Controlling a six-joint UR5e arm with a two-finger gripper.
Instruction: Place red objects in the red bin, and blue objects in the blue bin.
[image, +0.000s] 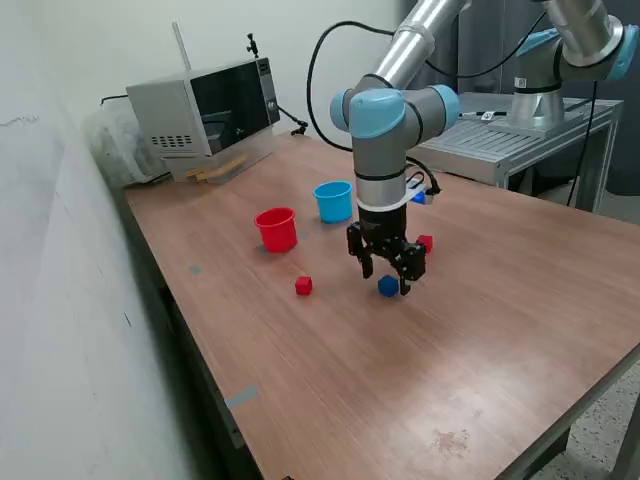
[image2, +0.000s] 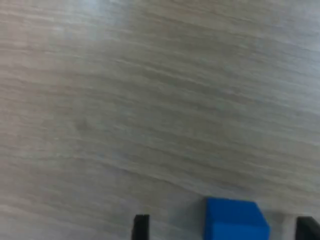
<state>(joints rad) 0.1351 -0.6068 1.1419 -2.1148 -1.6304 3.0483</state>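
Note:
My gripper (image: 388, 272) is open and points down, low over the table. A dark-blue cube (image: 388, 287) lies on the table between its fingers, touching neither. In the wrist view the gripper (image2: 224, 231) shows as two dark fingertips (image2: 141, 227) either side of the blue cube (image2: 235, 221), which sits nearer one finger. One red cube (image: 303, 286) lies to the exterior view's left of the gripper. Another red cube (image: 426, 243) lies just behind it. The red cup (image: 276, 229) and the sky-blue cup (image: 333, 201) stand upright further back. A second blue cube is not clearly visible.
A grey microwave-like box (image: 205, 112) stands at the table's back left corner. A second arm's base sits on a metal stand (image: 510, 140) at the back right. A wall runs along the exterior view's left. The table's front edge (image: 560, 425) is at the lower right.

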